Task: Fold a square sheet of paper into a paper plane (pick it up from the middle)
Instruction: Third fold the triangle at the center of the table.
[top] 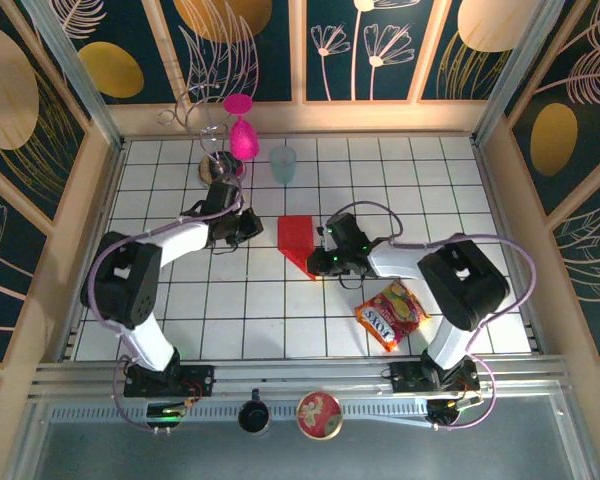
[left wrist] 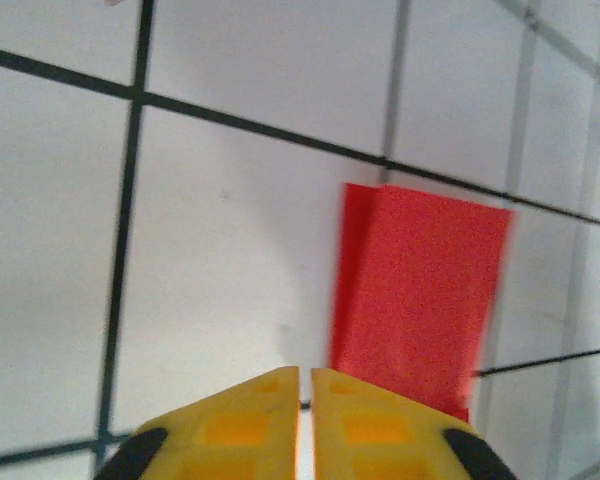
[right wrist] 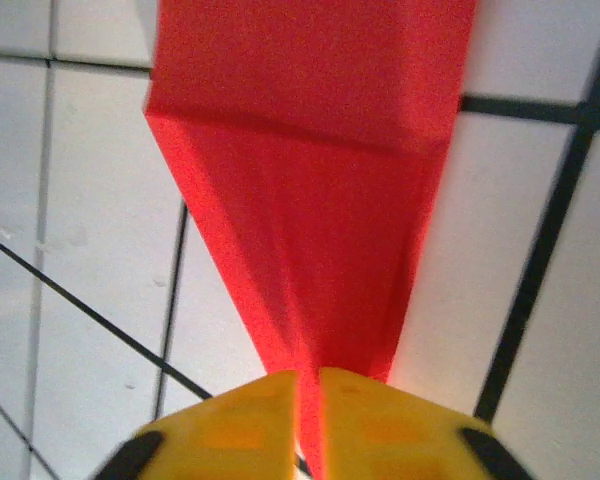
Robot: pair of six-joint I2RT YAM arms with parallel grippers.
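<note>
The red paper (top: 298, 236), folded into a strip that narrows to a point, lies near the middle of the tiled table (top: 230, 310). The right gripper (right wrist: 308, 385) has its fingers slightly open at the pointed end. The left gripper (left wrist: 305, 385) sits just left of the paper, fingers together on nothing.

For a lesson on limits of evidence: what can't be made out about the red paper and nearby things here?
- Right wrist view: the right gripper hides the narrow end of the folded red paper; the top edge cuts off its far end.
- Left wrist view: the left gripper hides its near corner; its edges are blurred.
- Top view: the right gripper covers part of its right edge; fold lines are too small to trace.
</note>
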